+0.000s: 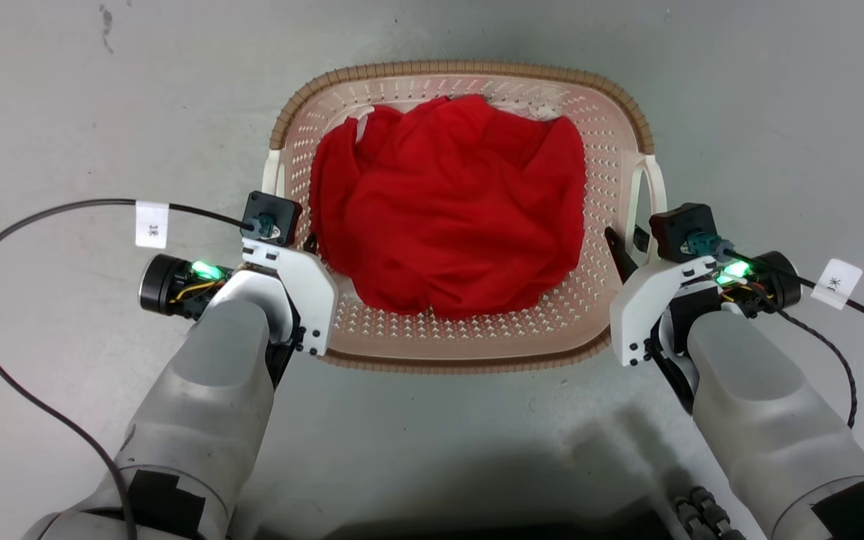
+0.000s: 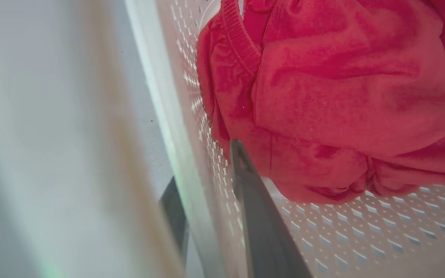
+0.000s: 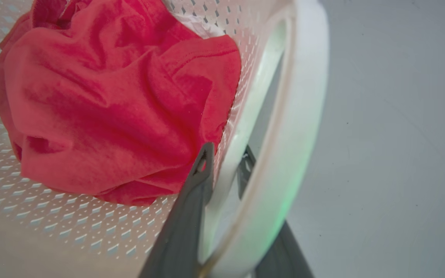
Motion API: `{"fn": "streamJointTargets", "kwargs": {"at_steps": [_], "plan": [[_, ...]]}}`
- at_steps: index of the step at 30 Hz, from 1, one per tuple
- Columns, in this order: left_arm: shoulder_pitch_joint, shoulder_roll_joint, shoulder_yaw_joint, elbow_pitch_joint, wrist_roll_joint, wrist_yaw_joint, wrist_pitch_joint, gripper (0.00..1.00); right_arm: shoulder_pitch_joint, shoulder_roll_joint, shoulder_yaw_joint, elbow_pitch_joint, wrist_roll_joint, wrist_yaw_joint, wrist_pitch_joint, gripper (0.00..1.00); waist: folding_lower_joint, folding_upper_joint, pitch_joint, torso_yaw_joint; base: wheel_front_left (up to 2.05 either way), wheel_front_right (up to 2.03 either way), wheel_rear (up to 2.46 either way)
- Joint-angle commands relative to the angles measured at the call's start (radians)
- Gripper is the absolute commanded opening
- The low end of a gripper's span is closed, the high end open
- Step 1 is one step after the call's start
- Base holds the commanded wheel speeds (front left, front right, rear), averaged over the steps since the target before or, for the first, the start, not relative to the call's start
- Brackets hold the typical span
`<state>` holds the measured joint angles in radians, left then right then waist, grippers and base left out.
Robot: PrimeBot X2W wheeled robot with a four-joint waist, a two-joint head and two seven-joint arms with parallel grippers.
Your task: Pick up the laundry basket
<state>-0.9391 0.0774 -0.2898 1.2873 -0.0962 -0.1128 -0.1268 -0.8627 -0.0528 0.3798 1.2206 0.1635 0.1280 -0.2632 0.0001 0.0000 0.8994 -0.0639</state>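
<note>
1. Laundry basket (image 1: 462,69) is sitting upright on the grey floor (image 1: 64,90), centre to upper middle of the head view, mouth facing up. Its long axis is running left-right across the frame, with white handles (image 1: 655,187) at the short ends.
2. Red garment (image 1: 447,202) is lying bunched inside.
3. Left gripper (image 2: 205,173) is straddling the left end wall, one finger inside and one outside, narrowly parted.
4. Right gripper (image 3: 226,156) is straddling the right end wall likewise.
5. Can't tell if either is actually clamping.
</note>
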Motion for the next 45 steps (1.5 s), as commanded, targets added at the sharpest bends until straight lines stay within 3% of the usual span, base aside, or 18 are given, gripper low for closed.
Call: {"fn": "streamJointTargets", "kwargs": {"at_steps": [1,13,21,39,45], "plan": [[0.014,-0.003,-0.014,0.0,0.003,-0.004,-0.002,0.0,-0.011,0.004,0.022,0.004,0.008,0.005,0.002,0.0,-0.0001,0.0,-0.02,0.003,0.0,0.0,0.0],[0.091,-0.014,-0.046,-0.001,-0.027,-0.016,0.048,0.0,0.053,0.005,0.118,0.031,0.066,0.005,0.083,0.0,-0.0001,0.0,-0.18,0.019,0.0,0.0,0.0],[0.185,-0.026,-0.1,-0.001,-0.064,-0.019,0.116,0.0,0.122,0.006,0.197,0.033,0.133,0.005,0.162,0.0,-0.0001,0.0,-0.352,0.033,0.0,0.0,0.0],[0.396,-0.043,-0.393,-0.082,-0.305,-0.025,0.292,0.0,0.273,0.019,0.411,-0.008,0.306,0.009,0.366,0.0,-0.0001,0.0,-0.676,0.034,0.0,0.0,0.0],[0.456,-0.03,-0.48,-0.11,-0.397,-0.026,0.348,0.0,0.311,0.015,0.469,-0.013,0.355,0.009,0.385,0.0,-0.0001,0.0,-0.766,0.036,0.0,0.0,0.0]]}}
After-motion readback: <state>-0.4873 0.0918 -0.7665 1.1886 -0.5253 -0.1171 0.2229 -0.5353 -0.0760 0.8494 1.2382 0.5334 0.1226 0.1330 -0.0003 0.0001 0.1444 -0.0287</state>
